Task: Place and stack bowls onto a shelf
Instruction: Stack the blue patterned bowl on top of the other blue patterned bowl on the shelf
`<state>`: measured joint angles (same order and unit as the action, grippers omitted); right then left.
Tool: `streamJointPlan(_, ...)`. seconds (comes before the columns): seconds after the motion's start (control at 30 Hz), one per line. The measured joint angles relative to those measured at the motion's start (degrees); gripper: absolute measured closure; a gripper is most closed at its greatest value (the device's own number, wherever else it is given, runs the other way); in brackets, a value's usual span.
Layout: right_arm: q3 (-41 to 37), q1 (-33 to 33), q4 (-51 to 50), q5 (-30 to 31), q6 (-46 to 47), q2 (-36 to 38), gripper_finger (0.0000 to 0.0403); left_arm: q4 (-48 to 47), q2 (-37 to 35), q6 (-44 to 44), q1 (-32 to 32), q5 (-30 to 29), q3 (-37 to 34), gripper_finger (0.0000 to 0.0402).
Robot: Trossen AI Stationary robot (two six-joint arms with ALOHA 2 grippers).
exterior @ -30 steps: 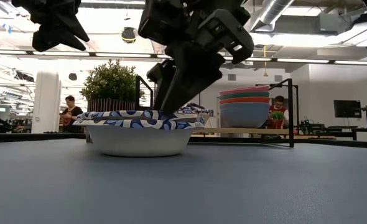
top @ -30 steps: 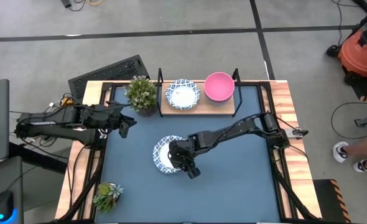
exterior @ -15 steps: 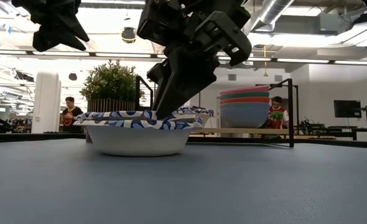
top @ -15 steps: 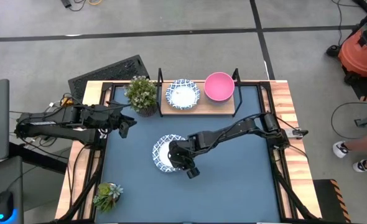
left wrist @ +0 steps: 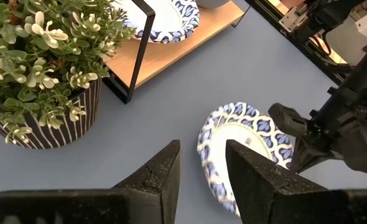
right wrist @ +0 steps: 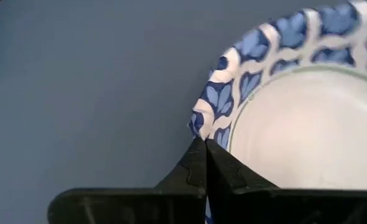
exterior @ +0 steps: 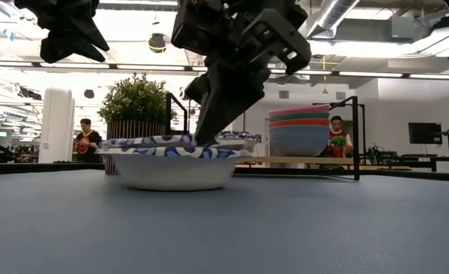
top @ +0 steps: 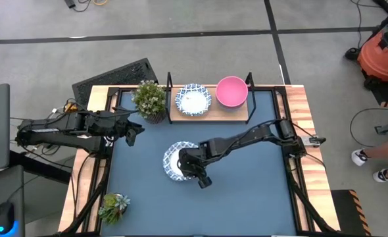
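Two nested white bowls with blue patterned rims stand on the blue table, near the middle. My right gripper (top: 193,168) is shut on the upper one's rim. The wooden shelf (top: 210,112) stands at the far edge and carries a third blue-rimmed bowl (top: 193,99) and a pink bowl (top: 231,91), which tops a stack (exterior: 299,131). My left gripper (left wrist: 202,177) hovers open over the table's left part, near the large plant, and touches nothing. My right gripper pinches the blue patterned rim (right wrist: 203,123) on the upper bowl's near-right side, one finger inside the bowl and one outside. The fingers (exterior: 213,114) come down from above at a slant. The upper bowl stays upright, resting in the lower bowl on the table.
A large potted plant in a striped pot (top: 150,100) stands just left of the shelf. A small succulent (top: 114,207) sits at the near left corner. Black posts (exterior: 355,137) rise at the shelf's ends. People stand in the room behind.
My right gripper has shut its fingers on the upper bowl's rim. The bowl has slid a little toward the table's right edge and remains upright in the lower bowl.
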<state>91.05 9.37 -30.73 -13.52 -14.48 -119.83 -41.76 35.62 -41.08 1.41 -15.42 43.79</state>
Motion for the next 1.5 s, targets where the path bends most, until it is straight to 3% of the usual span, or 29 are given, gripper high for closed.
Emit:
streamJointPlan(0.5,21.07,-3.90,-22.57,0.68,-6.79,0.68,0.0386,0.02,0.00,-0.02,0.02,-0.42,0.00,0.0289)
streamJointPlan(0.73,32.91,-7.42,-34.01,3.99,-8.54,0.66,0.0386,0.03,0.01,0.09,0.02,-0.42,0.00,0.0289)
streamJointPlan(0.9,40.04,-10.04,-42.46,10.80,-10.91,0.68,0.0386,0.04,0.01,0.09,0.01,-0.42,0.00,0.0289)
streamJointPlan(1.0,42.64,-12.41,-46.26,11.86,-10.59,0.68,0.0386,0.04,0.02,0.07,0.01,-0.44,0.00,0.0289)
streamJointPlan(1.3,43.26,-23.07,-44.72,12.77,-9.10,1.77,0.0386,0.04,0.00,0.04,0.02,-1.51,0.00,0.0289)
streamJointPlan(1.5,39.12,-27.53,-35.04,11.74,-9.36,1.83,0.0386,0.04,0.02,0.02,0.00,-1.56,0.00,0.0289)
